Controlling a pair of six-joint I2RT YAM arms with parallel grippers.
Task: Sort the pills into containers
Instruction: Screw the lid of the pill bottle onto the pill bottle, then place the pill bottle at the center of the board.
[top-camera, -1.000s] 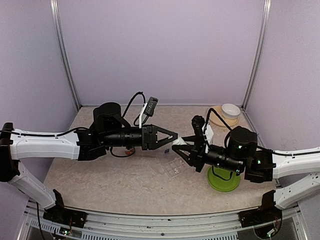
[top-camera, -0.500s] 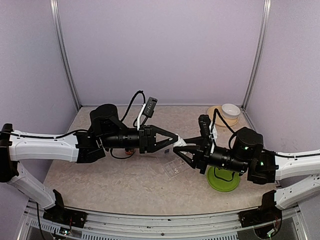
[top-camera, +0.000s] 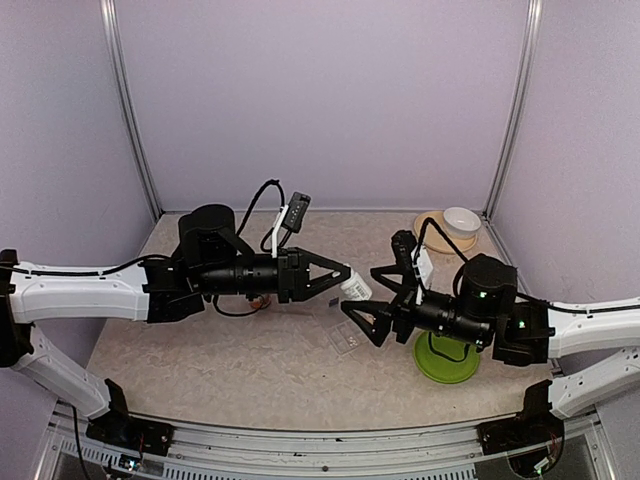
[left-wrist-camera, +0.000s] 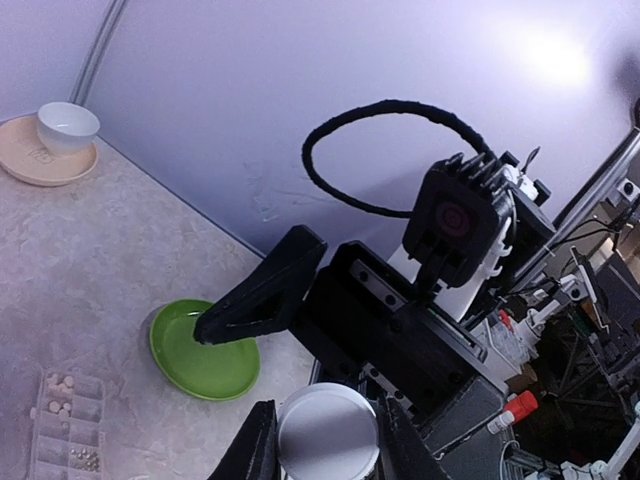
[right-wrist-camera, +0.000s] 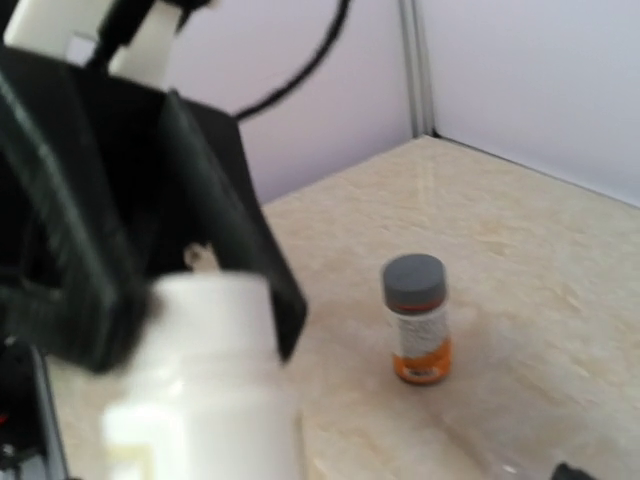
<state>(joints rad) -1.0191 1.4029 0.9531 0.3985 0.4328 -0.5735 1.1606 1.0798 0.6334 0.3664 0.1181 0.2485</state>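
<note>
A white bottle (top-camera: 356, 288) hangs above the table, with my left gripper (top-camera: 345, 284) shut on it. In the left wrist view its round white end (left-wrist-camera: 328, 432) sits between my black fingers (left-wrist-camera: 258, 448). My right gripper (top-camera: 362, 296) faces it, jaws spread wide on either side of the bottle and not touching it. Seen from the right wrist, the bottle (right-wrist-camera: 215, 380) is close and blurred. The clear containers (top-camera: 347, 338) lie flat on the table below both grippers. White pills show in some of the compartments (left-wrist-camera: 65, 420).
An amber bottle with a grey cap (right-wrist-camera: 417, 318) stands upright on the table, partly under the left arm (top-camera: 258, 298). A green plate (top-camera: 445, 358) lies under the right arm. A white bowl (top-camera: 461, 220) sits on a tan saucer (top-camera: 436, 240) at the back right.
My right gripper has opened and let go of the white bottle. The left gripper keeps the bottle.
</note>
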